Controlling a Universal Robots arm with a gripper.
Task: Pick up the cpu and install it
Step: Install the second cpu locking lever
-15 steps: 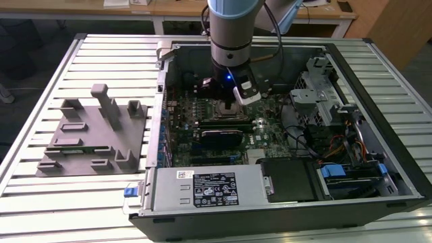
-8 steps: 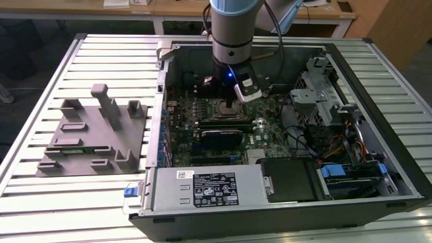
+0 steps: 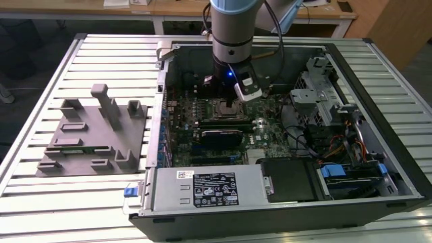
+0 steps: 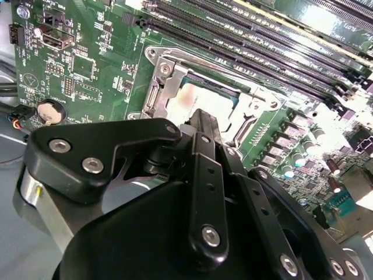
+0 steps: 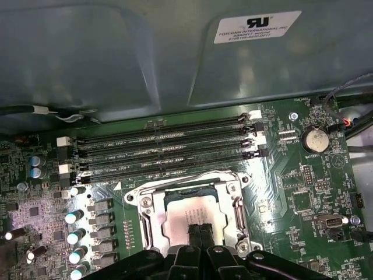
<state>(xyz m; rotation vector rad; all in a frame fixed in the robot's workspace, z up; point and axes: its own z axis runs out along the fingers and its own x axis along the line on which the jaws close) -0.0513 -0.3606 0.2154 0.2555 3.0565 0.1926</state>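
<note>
Fingers (image 5: 200,233) of the gripper (image 5: 200,232) stand pressed together, their tips down on the silvery top of the cpu (image 5: 187,217), which lies flat inside the metal-framed socket (image 5: 238,205) of the green motherboard (image 5: 297,192); in the second wrist view the cpu (image 4: 192,100) shows just beyond the black gripper (image 4: 201,119). Beside the socket run the long dark memory slots (image 5: 166,149), and in the exterior view the arm (image 3: 233,30) reaches straight down into the open computer case (image 3: 378,152) above the socket (image 3: 221,109), with a grey tray (image 3: 68,152) lying close beside the case on the slatted surface (image 3: 40,91).
</note>
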